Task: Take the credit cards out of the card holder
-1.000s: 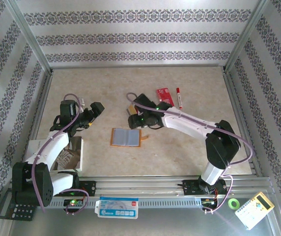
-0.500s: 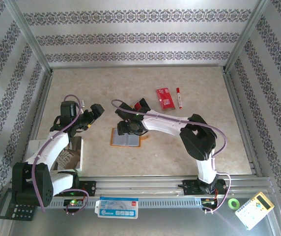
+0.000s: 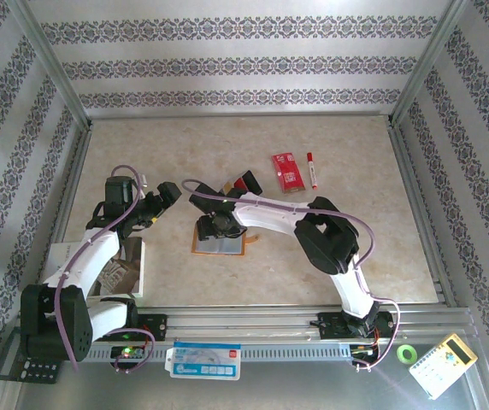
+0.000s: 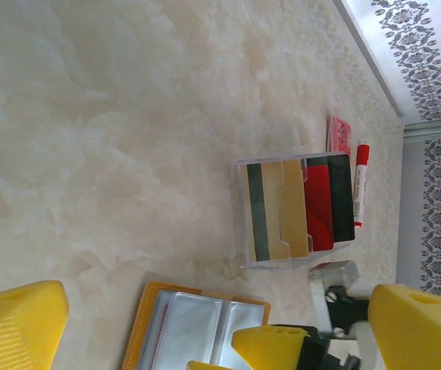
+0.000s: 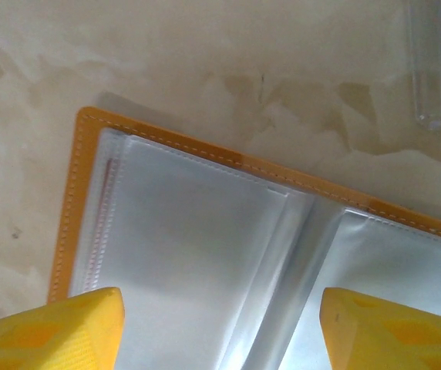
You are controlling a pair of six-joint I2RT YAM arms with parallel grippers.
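The orange card holder [image 3: 220,245] lies open and flat mid-table, its pale glossy pockets [image 5: 197,254] facing up. My right gripper [image 3: 214,225] hovers low over it, open, its yellow fingertips [image 5: 66,327] straddling the left pocket without gripping anything. Just behind the holder stands a clear stand [image 3: 234,184] holding credit cards: a tan one [image 4: 294,208], a red one [image 4: 318,208] and a black one [image 4: 341,196]. My left gripper [image 3: 164,197] is open, left of the holder and off the table. In the left wrist view the holder [image 4: 186,327] lies at the bottom.
A red packet with white print [image 3: 285,171] and a red-capped pen [image 3: 312,169] lie at the back right of the stand. A white box [image 3: 131,272] sits by the left arm's base. Metal rails border the table.
My right arm has swung left and nearer, from beside the clear stand to directly over the open card holder. The left arm has stayed still.
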